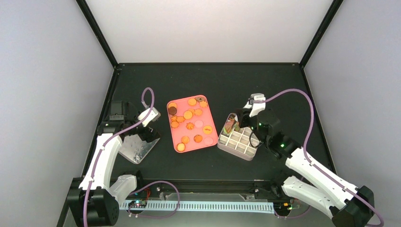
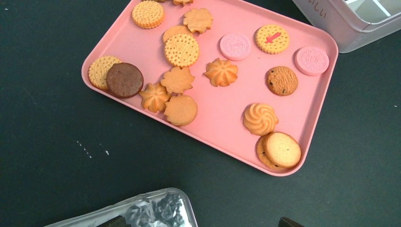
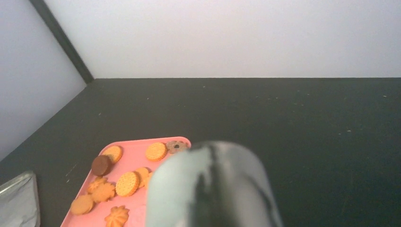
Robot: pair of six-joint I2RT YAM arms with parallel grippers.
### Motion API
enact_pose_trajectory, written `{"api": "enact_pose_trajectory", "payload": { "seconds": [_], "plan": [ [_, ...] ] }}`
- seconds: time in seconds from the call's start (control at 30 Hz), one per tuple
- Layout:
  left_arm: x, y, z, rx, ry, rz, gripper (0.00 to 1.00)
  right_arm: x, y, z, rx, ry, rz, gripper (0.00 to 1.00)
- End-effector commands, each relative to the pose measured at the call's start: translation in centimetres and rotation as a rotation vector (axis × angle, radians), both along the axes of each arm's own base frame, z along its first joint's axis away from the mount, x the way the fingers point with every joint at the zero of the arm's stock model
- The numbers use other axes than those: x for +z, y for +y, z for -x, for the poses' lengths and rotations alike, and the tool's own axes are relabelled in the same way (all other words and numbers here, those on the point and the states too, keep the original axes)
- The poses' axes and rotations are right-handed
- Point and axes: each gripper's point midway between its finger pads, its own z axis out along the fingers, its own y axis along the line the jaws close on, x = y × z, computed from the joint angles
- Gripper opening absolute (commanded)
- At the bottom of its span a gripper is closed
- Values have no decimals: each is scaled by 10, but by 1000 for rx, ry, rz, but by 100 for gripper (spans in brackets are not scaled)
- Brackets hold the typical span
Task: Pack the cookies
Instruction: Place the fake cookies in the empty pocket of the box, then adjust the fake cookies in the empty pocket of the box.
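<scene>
Just beyond the left pincer point(image 1: 147, 136) lies the pink tray point(image 2: 220, 118), which holds the cookies point(image 2: 181, 49). Nothing stands between them but bare black worktop point(image 1: 213, 80). Directly beneath this pincer rests a silvery lid point(image 1: 135, 150). The pincer's tips sit wide apart at the bottom corners of its wrist view, with nothing between them.

The right pincer point(image 1: 235, 122) hangs over the far corner of the divided box point(image 1: 231, 150), on the side nearest the tray. A small green-and-brown bit point(image 1: 230, 126) shows in the compartment under it, too small to name. A blurred grey-green mass point(image 3: 213, 189) close to the lens blocks the lower middle of the right wrist view, so I cannot tell whether this pincer is apart or clamped.

There is one tray, one box and one lid. The left wrist view shows nineteen cookies on the tray, whose far end is cut off. Two are pale pink, one is dark brown, two are chocolate-chip, and the rest are orange or golden. Several overlap.
</scene>
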Motion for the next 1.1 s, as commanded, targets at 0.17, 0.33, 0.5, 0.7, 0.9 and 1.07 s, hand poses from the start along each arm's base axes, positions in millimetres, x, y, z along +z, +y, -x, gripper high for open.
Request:
{"api": "enact_pose_trajectory", "payload": {
  "seconds": [0.17, 0.33, 0.5, 0.7, 0.9, 1.07],
  "plan": [
    [15, 0, -4, 1, -28, 8, 84, -6, 29, 5, 109, -3, 39, 35],
    [16, 1, -5, 3, -33, 4, 84, -7, 39, 1, 138, 2, 52, 35],
    [14, 1, -6, 5, -27, 0, 84, -8, 45, -4, 150, 5, 72, 35],
    [13, 3, -5, 7, -28, -8, 84, -14, 46, -10, 132, 8, 106, 35],
    [13, 3, -5, 8, -26, -10, 84, -6, 44, -17, 99, -7, 118, 35],
    [13, 4, -5, 9, -29, -16, 84, 2, 43, -21, 79, -21, 112, 34]
  ]
}}
